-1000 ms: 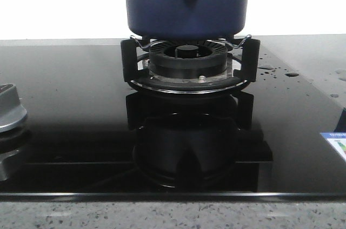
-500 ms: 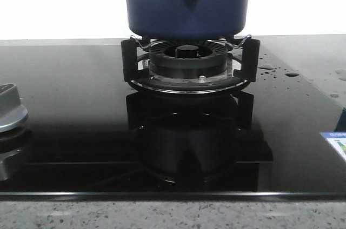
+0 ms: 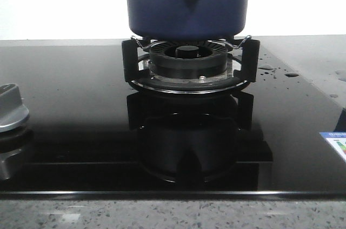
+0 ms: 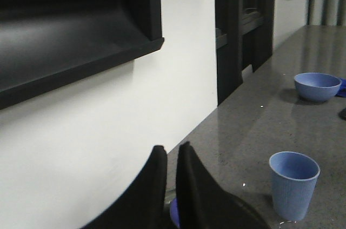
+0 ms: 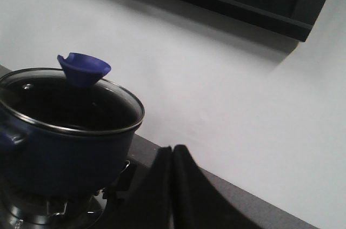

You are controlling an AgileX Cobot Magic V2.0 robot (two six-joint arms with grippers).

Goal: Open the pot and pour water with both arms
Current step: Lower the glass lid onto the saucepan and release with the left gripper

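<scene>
Where pot (image 3: pixel 187 3) sits: glossy black cooktop (image 3: pixel 70 110), white wall (image 5: pixel 227 78).

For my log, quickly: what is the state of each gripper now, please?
Left gripper: slightly open, holding nothing visible.
Right gripper: closed, empty.

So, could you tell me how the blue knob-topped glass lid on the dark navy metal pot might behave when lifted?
The glass lid is probably rigid and breakable, so it wants gentle handling. Its flared blue knob looks smooth and may slip in a hand. The navy pot sits on thin burner supports, so a sideways pull might shift it.
</scene>
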